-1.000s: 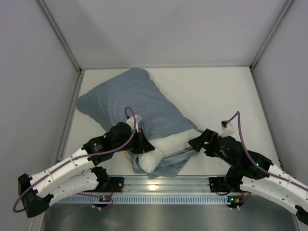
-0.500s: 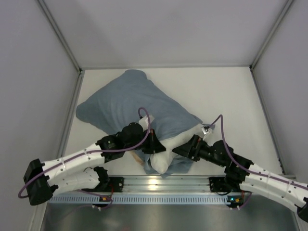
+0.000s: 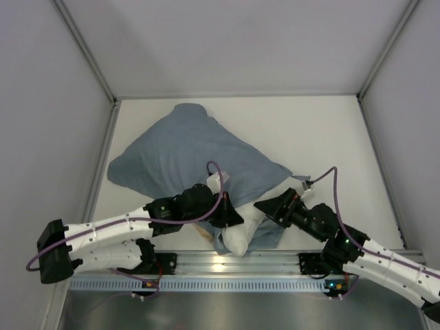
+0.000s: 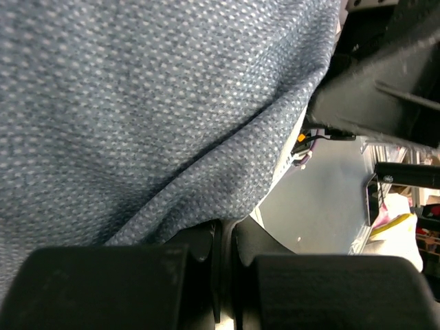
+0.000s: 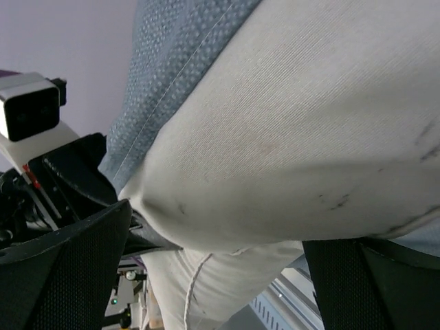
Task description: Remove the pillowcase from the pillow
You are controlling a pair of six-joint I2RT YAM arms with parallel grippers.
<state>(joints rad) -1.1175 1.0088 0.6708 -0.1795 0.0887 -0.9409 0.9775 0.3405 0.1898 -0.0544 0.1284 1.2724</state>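
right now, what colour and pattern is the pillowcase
The pillowcase is dusty grey-blue with fine pale dots; best in the left wrist view.

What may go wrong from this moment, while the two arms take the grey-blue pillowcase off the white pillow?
1. The left pincer is shut on only a thin fold of the grey-blue fabric pillowcase; the fold may slip out under a pull.
2. The right pincer straddles the plump white pillow widely; if it does not press firmly, the pillow may follow the case.
3. Both pincers stand close together and might collide.
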